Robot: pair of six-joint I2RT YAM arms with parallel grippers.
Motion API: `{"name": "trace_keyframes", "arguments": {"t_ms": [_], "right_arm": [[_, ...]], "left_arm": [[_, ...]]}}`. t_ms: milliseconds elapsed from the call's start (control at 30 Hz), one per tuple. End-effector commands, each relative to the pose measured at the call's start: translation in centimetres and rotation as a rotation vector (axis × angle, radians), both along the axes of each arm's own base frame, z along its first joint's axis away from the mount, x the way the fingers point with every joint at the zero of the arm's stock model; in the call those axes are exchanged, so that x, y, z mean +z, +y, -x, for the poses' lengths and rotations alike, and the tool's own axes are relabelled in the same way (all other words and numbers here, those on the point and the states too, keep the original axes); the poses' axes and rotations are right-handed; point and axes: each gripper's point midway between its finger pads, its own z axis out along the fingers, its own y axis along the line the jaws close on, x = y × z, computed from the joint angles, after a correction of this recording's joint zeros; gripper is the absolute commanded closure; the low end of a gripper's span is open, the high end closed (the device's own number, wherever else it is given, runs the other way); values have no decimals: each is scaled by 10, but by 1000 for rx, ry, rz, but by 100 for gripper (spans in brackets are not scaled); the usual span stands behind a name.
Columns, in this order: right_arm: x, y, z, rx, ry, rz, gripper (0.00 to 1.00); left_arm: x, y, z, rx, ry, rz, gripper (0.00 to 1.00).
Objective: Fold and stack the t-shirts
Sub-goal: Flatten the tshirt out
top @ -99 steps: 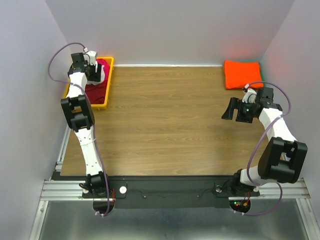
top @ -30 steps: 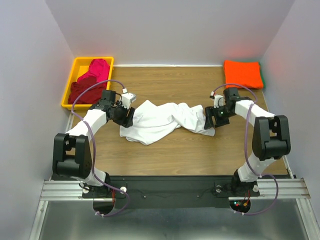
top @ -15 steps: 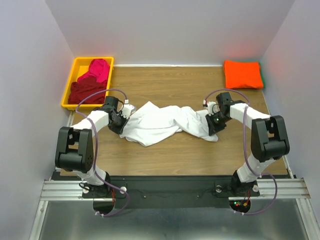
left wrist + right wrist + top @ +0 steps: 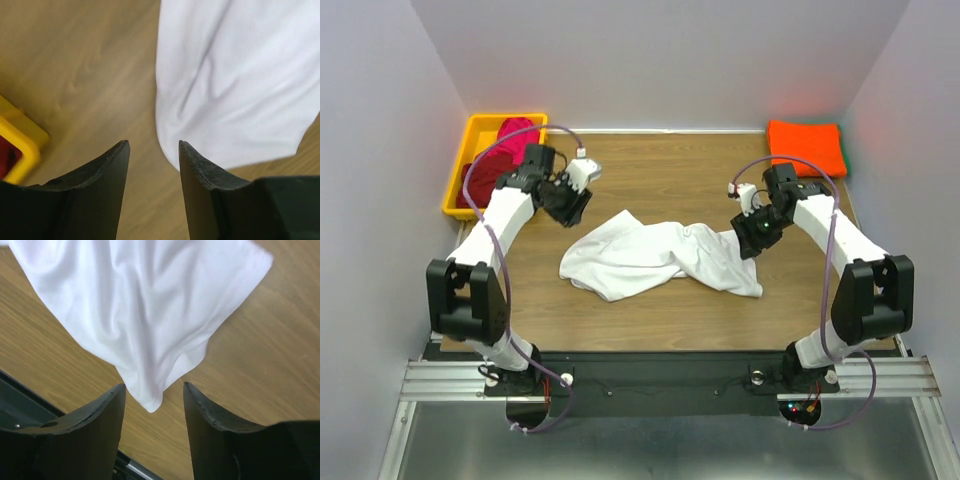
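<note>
White t-shirt: crumpled, mid-counter. Left tool: spread, empty, near shirt's left end. Right tool: spread, empty, near shirt's right end. Orange t-shirt: folded, beyond right end.

The crumpled white cloth t-shirt looks soft and matt, with smooth folds. The brown wood-grain table is smooth with a dull sheen. The yellow plastic bin looks smooth and faintly glossy. The left gripper has black fingers, matt and finely scuffed.
</note>
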Motion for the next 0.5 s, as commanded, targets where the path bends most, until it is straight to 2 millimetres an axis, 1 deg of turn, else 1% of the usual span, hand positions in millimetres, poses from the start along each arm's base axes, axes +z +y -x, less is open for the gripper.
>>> {"name": "trace_keyframes", "arguments": {"t_ms": [0,33,67,133,167,233,267,300,333,400,433,467], "right_arm": [[6,0,-32,-79,-31,-36,46],[5,0,-39,-103,-22,-44,48],[4,0,-43,-112,-21,-44,50],[0,-3,-49,-151,-12,-42,50],[-1,-6,-53,-169,-13,-46,50],[-9,-7,-55,-196,18,-47,51],[-11,-10,-58,-212,19,-46,51],[-13,-11,-59,-219,23,-46,50],[-16,-13,-62,-236,28,-43,50],[-18,-15,-67,-255,23,-32,50],[-23,-16,-70,-273,31,-27,49],[-24,-18,-75,-289,22,-29,49]], "left_arm": [[28,-45,-61,-3,-96,146,45],[27,-57,-79,6,-97,167,45],[26,-62,-87,7,-98,174,45],[19,-72,-101,25,-91,183,45],[9,-80,-110,19,-88,180,45],[-2,-86,-119,31,-82,171,45],[-15,-93,-123,33,-70,166,44],[-20,-95,-125,37,-66,163,43],[-32,-97,-126,48,-51,151,42],[-39,-105,-128,38,-52,155,41],[-42,-108,-128,34,-48,154,40],[-49,-109,-130,37,-43,151,39]]}}
